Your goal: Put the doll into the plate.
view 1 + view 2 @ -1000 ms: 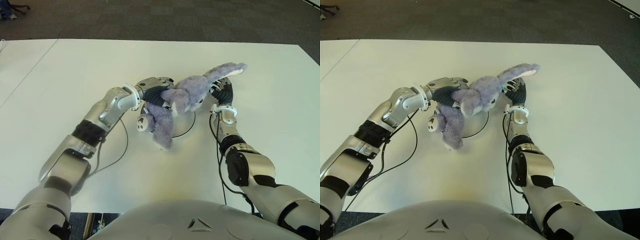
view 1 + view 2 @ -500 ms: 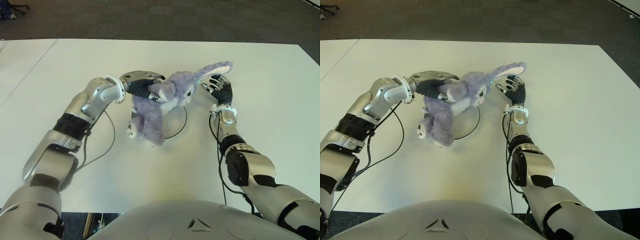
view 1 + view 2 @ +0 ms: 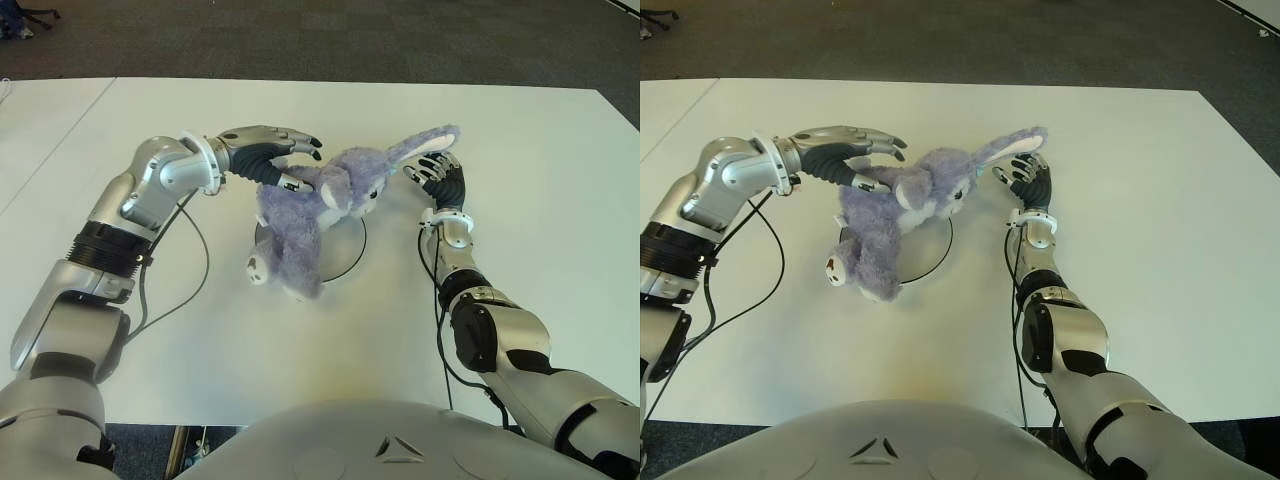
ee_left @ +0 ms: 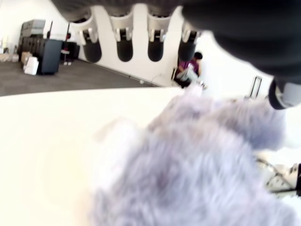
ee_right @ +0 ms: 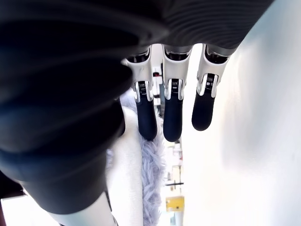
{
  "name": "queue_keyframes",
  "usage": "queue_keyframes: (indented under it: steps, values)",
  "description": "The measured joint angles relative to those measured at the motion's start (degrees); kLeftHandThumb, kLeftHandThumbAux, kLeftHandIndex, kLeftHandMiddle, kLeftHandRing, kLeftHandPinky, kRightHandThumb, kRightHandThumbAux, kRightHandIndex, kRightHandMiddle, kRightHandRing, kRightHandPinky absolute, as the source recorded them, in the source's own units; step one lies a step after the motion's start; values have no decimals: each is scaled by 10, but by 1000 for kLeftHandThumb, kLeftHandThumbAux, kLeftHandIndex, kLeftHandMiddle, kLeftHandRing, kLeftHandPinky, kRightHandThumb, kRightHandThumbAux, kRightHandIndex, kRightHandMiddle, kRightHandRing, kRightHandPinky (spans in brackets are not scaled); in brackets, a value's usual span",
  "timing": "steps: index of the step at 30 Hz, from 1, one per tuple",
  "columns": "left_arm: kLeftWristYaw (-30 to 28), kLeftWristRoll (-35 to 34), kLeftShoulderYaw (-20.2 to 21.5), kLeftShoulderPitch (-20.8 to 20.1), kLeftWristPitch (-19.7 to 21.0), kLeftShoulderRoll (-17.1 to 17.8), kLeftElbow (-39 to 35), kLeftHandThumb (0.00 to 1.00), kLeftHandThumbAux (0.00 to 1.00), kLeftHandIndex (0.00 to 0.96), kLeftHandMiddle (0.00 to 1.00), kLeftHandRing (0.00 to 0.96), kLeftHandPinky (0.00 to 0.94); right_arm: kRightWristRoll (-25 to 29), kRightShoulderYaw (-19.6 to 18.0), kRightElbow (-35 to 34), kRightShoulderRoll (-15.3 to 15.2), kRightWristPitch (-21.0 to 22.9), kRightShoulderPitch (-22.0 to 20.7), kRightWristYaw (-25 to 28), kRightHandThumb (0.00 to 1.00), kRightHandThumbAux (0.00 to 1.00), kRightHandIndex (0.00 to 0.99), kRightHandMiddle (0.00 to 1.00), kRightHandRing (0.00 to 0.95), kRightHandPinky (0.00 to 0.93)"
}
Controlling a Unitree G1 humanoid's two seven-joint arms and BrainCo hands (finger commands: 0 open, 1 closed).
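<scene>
The purple bunny doll point(image 3: 315, 205) lies sprawled across the white round plate point(image 3: 343, 252), head and one long ear toward my right hand, feet hanging over the plate's near-left rim. My left hand point(image 3: 285, 160) hovers just left of the doll's head with its fingers point(image 4: 124, 44) spread and holding nothing; only the thumb is close to the fur point(image 4: 197, 165). My right hand point(image 3: 437, 175) is on the table beside the doll's raised ear, fingers point(image 5: 172, 113) partly curled and holding nothing.
The white table point(image 3: 520, 140) stretches wide around the plate. Black cables point(image 3: 200, 270) from both arms trail over the table near the plate. Dark carpet point(image 3: 330, 40) lies beyond the far edge.
My left hand has let go of the doll and drawn back to the left. The doll has shifted left and settled on the plate. My right hand has stayed beside the ear.
</scene>
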Motion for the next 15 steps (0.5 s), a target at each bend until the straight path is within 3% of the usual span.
queue_keyframes:
  steps: [9,15]
  values:
    - [18,-39,59,23,-20,-1,-35,350,321,0,80,48,0,1,0,0,1,0,0,2,134,920,224,273,266,265]
    - [77,-32,87,31,-69,-14,-13,372,376,37,142,124,10,1,0,0,1,0,0,1,91,917,215,265,261,260]
